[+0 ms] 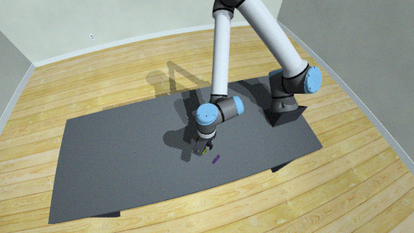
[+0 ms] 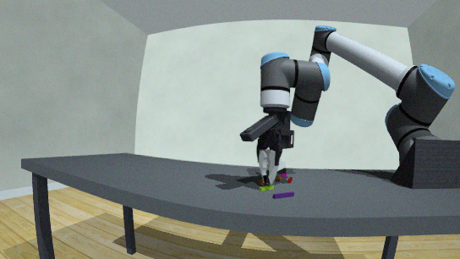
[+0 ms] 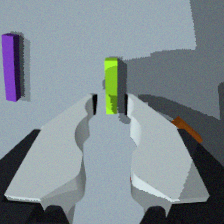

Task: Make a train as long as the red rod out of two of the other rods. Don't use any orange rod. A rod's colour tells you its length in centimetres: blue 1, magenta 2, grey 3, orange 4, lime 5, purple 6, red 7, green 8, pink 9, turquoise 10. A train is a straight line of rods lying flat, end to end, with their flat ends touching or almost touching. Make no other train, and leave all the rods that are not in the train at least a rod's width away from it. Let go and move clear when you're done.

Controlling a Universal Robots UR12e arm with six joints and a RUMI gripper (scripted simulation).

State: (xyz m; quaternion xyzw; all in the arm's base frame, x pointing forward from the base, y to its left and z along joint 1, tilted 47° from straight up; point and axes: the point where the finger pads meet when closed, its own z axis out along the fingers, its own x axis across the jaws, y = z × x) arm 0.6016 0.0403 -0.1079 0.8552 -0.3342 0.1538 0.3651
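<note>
Tool [image 1: 205,149] [image 2: 267,183] [image 3: 111,95]: parted a little, holding nothing, tips either side of the near end of the lime rod. No train made yet. Purple rod [image 1: 216,159] [image 2: 283,195] [image 3: 11,67] lies well apart on the surface [image 1: 125,160] [image 2: 169,186] [image 3: 55,30]. Lime rod [image 1: 204,151] [image 2: 266,188] [image 3: 111,85] flat, ungripped. Magenta rod [image 2: 284,175] near the red rod [image 2: 290,179]. Left, I'd say: grip lime, join it to magenta, release, clear.
</note>
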